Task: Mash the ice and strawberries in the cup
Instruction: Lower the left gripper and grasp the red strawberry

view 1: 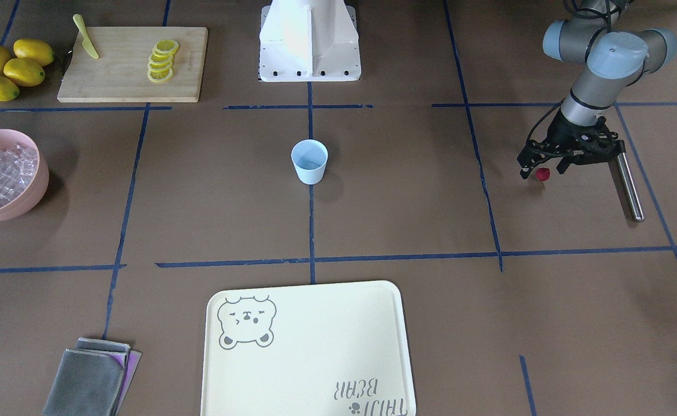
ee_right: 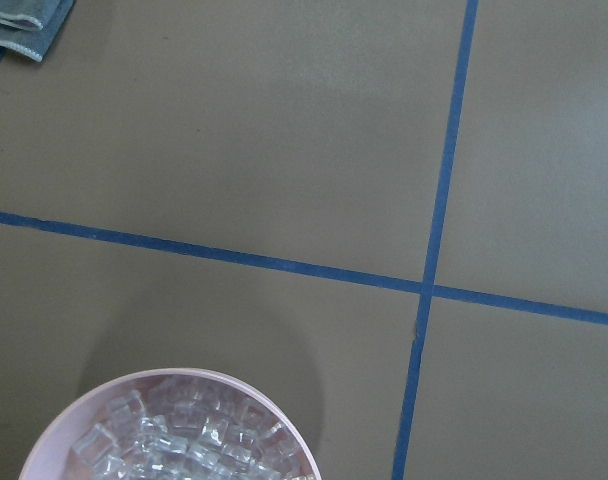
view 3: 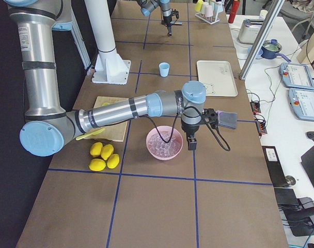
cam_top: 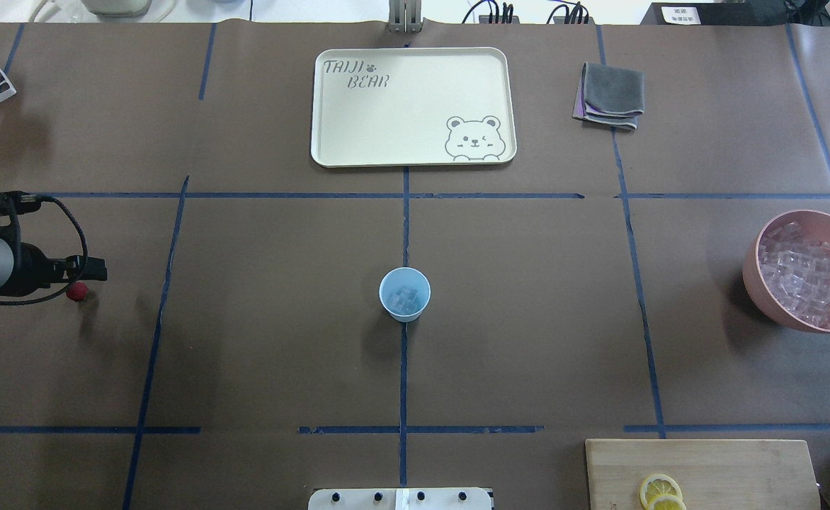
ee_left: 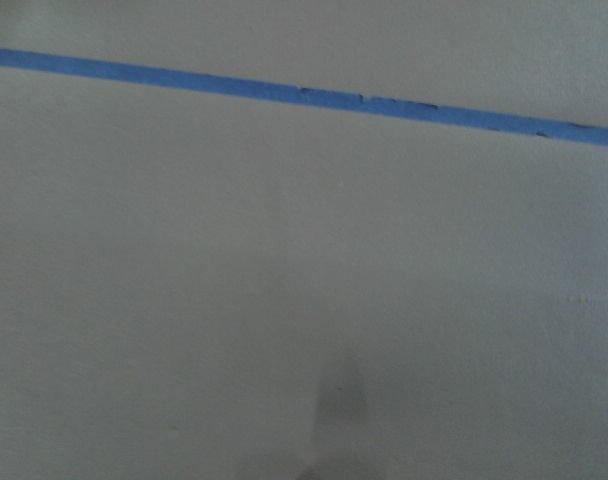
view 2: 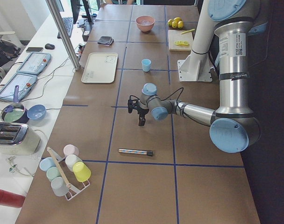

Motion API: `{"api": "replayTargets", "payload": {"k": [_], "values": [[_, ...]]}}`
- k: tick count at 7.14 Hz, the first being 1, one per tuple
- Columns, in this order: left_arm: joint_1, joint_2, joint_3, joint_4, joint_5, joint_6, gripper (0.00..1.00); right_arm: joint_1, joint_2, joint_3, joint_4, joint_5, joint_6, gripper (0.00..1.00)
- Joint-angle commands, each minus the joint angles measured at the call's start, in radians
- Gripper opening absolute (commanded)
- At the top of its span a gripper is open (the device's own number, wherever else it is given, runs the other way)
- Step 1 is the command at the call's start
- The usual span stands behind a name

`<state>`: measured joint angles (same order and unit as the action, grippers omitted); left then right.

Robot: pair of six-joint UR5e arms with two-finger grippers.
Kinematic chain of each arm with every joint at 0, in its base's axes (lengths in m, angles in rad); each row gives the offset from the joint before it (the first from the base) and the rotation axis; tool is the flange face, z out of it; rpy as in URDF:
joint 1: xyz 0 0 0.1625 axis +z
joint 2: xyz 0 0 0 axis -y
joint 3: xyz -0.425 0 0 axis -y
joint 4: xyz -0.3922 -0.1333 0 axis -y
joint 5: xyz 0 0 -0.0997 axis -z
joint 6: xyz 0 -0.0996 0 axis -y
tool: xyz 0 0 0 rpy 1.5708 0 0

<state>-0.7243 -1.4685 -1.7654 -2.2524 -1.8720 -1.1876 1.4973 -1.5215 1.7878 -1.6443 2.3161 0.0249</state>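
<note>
Strawberry (view 1: pixel 542 174) between wide-open jaws of left gripper (view 1: pixel 542 171), ungripped; cup (view 1: pixel 309 164) holding ice (cam_top: pixel 404 298) well apart; right gripper (view 3: pixel 192 146) beside pink bowl (view 1: pixel 37 188), wide open and empty.

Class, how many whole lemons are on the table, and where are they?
4 whole lemons, bunched together just beside the cutting board, on the robot's right side. None seems to be hidden.
</note>
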Motion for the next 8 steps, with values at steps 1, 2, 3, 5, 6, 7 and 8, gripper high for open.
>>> {"api": "replayTargets", "payload": {"k": [1, 2, 3, 5, 6, 7, 8], "values": [[0.009, 0.014, 0.004, 0.0, 0.001, 0.0, 1.0, 0.029, -0.02, -0.06, 0.127, 0.046, 0.004, 0.99], [0.009, 0.025, 0.004, 0.0, 0.001, 0.003, 1.0, 0.032, -0.02, -0.061, 0.127, 0.067, 0.006, 0.99], [0.009, 0.031, 0.006, -0.001, 0.001, 0.008, 0.99, 0.032, -0.02, -0.062, 0.127, 0.078, 0.007, 0.99], [0.009, 0.021, 0.007, 0.0, 0.001, 0.008, 0.96, 0.032, -0.02, -0.062, 0.127, 0.078, 0.006, 0.99], [0.011, 0.016, 0.009, 0.002, 0.001, 0.008, 0.95, 0.032, -0.02, -0.062, 0.127, 0.078, 0.006, 0.99], [0.013, 0.017, 0.009, 0.002, -0.001, 0.009, 0.93, 0.032, -0.02, -0.062, 0.129, 0.077, 0.006, 0.99], [0.011, 0.016, 0.009, 0.002, 0.001, 0.009, 0.89, 0.032, -0.023, -0.064, 0.129, 0.078, 0.006, 0.99]]}}
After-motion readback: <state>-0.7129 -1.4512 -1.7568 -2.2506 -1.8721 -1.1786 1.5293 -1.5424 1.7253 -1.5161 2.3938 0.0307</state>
